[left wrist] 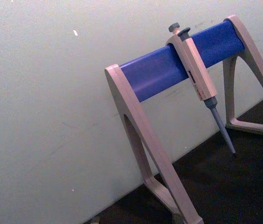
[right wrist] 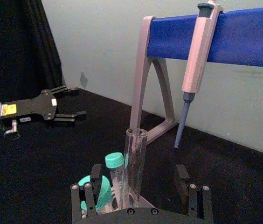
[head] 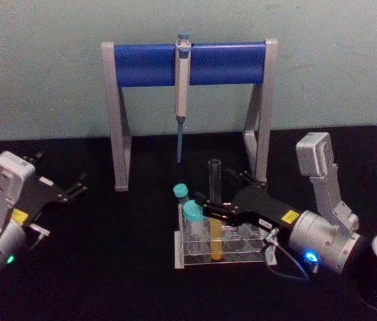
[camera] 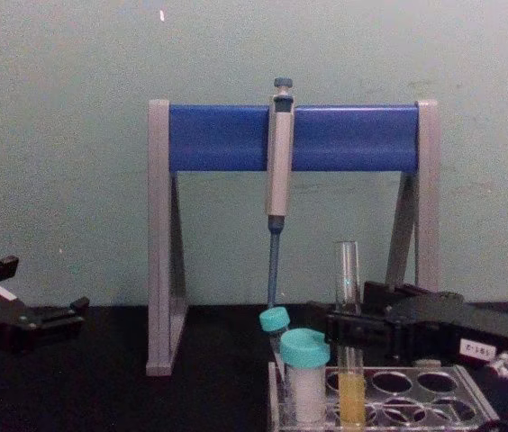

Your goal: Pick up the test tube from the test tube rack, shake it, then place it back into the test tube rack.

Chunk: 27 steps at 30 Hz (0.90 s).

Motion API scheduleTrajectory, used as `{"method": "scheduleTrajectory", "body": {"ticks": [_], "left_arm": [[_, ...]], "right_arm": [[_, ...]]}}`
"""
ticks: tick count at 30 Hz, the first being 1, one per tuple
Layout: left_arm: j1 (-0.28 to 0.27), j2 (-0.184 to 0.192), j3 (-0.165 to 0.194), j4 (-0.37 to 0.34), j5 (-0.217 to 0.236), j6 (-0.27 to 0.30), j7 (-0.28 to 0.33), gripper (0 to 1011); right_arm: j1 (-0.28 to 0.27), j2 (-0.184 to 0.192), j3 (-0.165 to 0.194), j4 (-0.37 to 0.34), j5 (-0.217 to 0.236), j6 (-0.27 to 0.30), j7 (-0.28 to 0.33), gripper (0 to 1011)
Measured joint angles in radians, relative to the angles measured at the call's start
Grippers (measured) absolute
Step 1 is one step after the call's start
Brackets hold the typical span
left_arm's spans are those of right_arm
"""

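Your right gripper (head: 220,190) has its fingers spread on either side of the test tube (head: 214,177), not pinching it. The tube stands upright in the test tube rack (head: 238,246). Your left gripper (head: 83,183) is parked at the counter's (head: 128,261) left, fingers spread.

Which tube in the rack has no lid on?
The tall test tube with yellow liquid at its bottom; the two short vials beside it wear teal caps.
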Motion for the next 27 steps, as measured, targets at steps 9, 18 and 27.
{"method": "scheduleTrajectory", "body": {"ticks": [9,18,27], "left_arm": [[0.0,0.0,0.0,0.0,0.0,0.0,0.0,1001],[0.0,0.0,0.0,0.0,0.0,0.0,0.0,1002],[0.0,0.0,0.0,0.0,0.0,0.0,0.0,1001]], "right_arm": [[0.006,-0.004,-0.002,0.009,0.011,0.004,0.008,1000],[0.006,-0.003,-0.002,0.009,0.01,0.004,0.008,1000],[0.005,-0.003,-0.002,0.009,0.01,0.003,0.007,837]]}}
